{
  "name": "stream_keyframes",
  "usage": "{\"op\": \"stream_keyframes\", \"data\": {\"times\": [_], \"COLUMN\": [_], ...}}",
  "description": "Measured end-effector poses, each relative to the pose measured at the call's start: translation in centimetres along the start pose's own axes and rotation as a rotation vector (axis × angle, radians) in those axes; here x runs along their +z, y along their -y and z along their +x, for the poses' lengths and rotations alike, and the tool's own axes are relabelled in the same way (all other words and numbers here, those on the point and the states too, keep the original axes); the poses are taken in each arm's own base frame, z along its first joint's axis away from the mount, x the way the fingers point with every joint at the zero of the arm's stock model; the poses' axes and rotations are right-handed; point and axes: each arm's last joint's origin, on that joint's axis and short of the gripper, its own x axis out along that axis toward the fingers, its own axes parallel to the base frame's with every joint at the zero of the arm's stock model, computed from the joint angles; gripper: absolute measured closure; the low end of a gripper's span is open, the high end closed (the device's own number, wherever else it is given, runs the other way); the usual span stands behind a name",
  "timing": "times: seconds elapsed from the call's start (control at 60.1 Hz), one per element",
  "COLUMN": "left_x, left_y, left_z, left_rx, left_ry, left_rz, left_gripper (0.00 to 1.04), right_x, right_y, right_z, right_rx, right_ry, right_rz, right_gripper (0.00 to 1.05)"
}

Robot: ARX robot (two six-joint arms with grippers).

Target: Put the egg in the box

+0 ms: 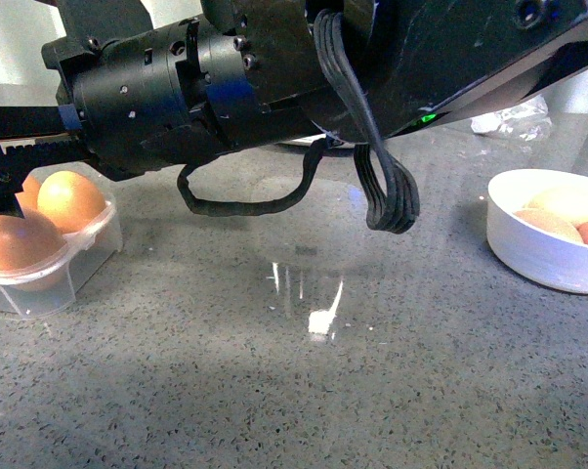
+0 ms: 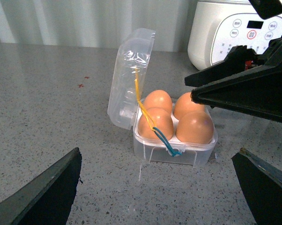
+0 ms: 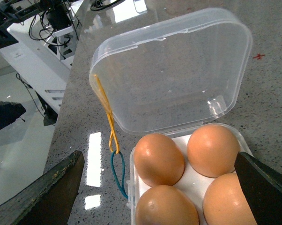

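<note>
The box (image 2: 174,149) is a clear plastic carton standing on the grey counter with its hinged lid (image 2: 131,77) open and upright. Several brown eggs fill its cups, such as the near right one (image 2: 195,127); I cannot tell the task's egg from the others. My right gripper (image 3: 159,187) is open and empty just above the carton, with its fingers either side of the eggs (image 3: 159,159). It shows as black jaws in the left wrist view (image 2: 239,91). My left gripper (image 2: 162,192) is open and empty, a short way in front of the carton. The carton sits at the left of the front view (image 1: 40,269).
A round white bowl (image 1: 543,259) with more eggs stands at the right. A white rice cooker (image 2: 234,33) stands behind the carton. A yellow and blue rubber band (image 3: 114,154) hangs from the carton. My right arm (image 1: 274,78) crosses the top of the front view.
</note>
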Motion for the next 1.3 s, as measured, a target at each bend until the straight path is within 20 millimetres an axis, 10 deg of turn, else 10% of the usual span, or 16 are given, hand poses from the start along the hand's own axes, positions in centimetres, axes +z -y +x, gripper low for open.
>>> {"op": "stream_keyframes", "data": {"times": [0.383, 0.733, 0.999, 1.149, 1.299], "left_x": [0.0, 0.0, 0.0, 0.0, 0.0], "left_y": [0.0, 0.0, 0.0, 0.0, 0.0], "left_z": [0.0, 0.0, 0.0, 0.0, 0.0], "left_rx": [0.0, 0.0, 0.0, 0.0, 0.0], "left_ry": [0.0, 0.0, 0.0, 0.0, 0.0], "left_rz": [0.0, 0.0, 0.0, 0.0, 0.0], "left_gripper": [0.07, 0.07, 0.07, 0.07, 0.07], "right_x": [0.6, 0.3, -2.8, -3.8, -6.7], "right_y": [2.2, 4.3, -0.5, -3.8, -7.9], "right_z": [-4.9, -17.6, -27.8, -30.8, -31.0], "right_rx": [-0.229, -0.704, -1.18, -1.306, -1.439], "right_ry": [0.11, 0.349, 0.373, 0.403, 0.343], "right_rz": [0.005, 0.052, -0.013, -0.085, 0.001], "right_gripper": [0.07, 0.07, 0.07, 0.07, 0.33]}}
